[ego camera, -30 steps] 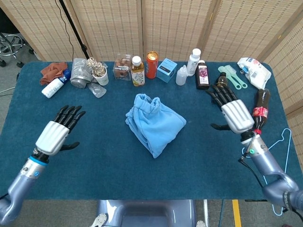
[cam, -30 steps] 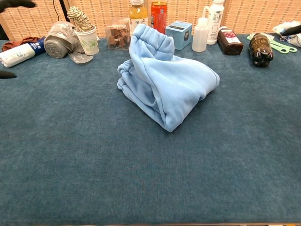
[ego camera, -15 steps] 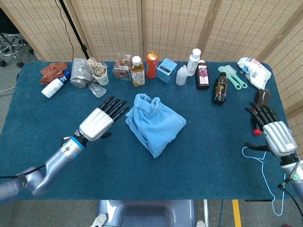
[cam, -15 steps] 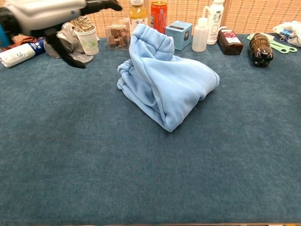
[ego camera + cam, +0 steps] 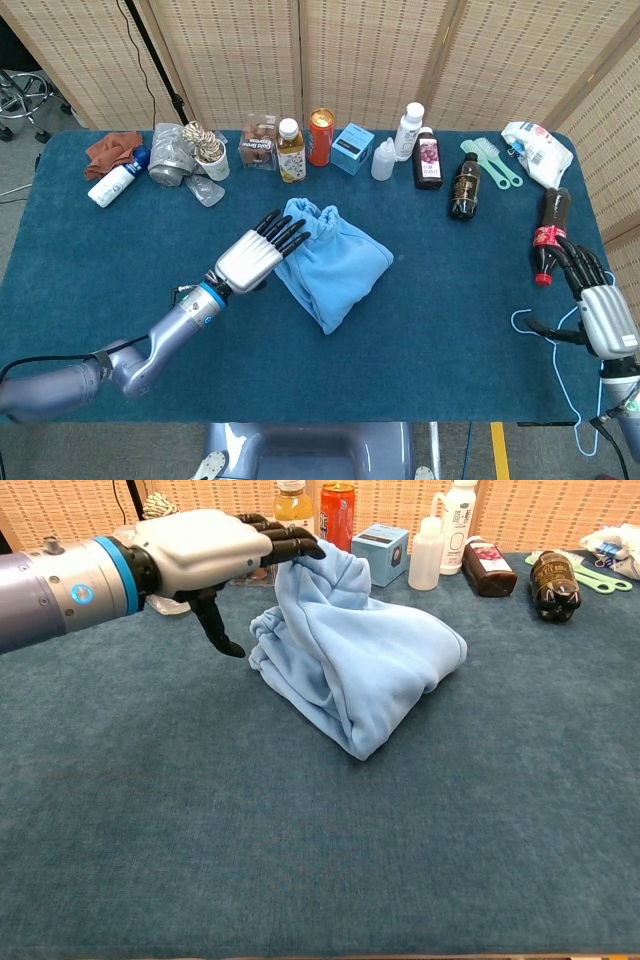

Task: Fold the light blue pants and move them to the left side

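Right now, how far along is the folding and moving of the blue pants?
Folding looks done: the light blue pants lie bunched mid-table. In hand: the left hand reaches their left edge with fingers extended, not gripping. The right hand is off at the table's edge. Left: grasp, move left.

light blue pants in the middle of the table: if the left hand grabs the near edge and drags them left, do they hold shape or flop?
Probably flop: the light blue pants lie as a soft, rumpled, thick bundle with loose folds. A one-edge pull by the left hand likely unrolls layers rather than moving the stack. The plush tablecloth may add drag.
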Robot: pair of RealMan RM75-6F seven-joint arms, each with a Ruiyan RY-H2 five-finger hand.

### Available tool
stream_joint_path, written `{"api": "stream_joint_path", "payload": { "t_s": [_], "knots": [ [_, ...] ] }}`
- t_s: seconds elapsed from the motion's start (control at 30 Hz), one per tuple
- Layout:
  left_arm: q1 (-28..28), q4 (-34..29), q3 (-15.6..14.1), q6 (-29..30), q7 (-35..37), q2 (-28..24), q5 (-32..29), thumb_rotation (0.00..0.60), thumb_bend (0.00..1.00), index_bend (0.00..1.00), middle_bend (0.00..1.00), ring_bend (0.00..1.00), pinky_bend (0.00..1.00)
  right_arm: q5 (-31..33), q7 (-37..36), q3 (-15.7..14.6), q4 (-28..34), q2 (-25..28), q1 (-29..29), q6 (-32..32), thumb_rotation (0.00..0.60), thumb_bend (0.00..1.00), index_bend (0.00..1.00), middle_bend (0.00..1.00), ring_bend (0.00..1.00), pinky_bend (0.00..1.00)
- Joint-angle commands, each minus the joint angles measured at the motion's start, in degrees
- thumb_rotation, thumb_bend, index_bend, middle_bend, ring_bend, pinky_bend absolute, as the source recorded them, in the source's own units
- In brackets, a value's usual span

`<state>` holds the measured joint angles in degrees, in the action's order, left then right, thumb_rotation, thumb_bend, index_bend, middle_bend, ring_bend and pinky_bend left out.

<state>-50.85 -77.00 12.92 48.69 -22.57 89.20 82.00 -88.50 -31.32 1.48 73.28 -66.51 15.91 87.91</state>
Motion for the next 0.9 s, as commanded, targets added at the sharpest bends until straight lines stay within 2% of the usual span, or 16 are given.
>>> {"api": "stream_joint_path", "payload": {
  "t_s": [0.03,0.43,0.9],
  "knots": [
    [-1.1,3.3,-1.0,0.3,1.2,2.2,0.7,0.6,0.06,0.0,0.0,0.0,0.0,-0.1,-0.4,0.6,-0.2,0.0,-0.3,0.4,0.6,0.0,0.0,0.0,0.0,0.0],
    [-0.1,14.4,-5.1,3.6,6.0,9.3,2.3,0.6,0.06,0.0,0.0,0.0,0.0,-1.9,-1.4,1.1,-0.7,-0.2,-0.6,0.1,0.6,0.0,0.0,0.0,0.0,0.0],
    [-3.0,27.6,-4.8,5.2,12.3,18.4,3.8,0.6,0.06,0.0,0.0,0.0,0.0,-3.1,-2.0,1.5,-0.8,-0.3,-1.0,0.4,0.6,0.0,0.0,0.0,0.0,0.0]
  ]
}}
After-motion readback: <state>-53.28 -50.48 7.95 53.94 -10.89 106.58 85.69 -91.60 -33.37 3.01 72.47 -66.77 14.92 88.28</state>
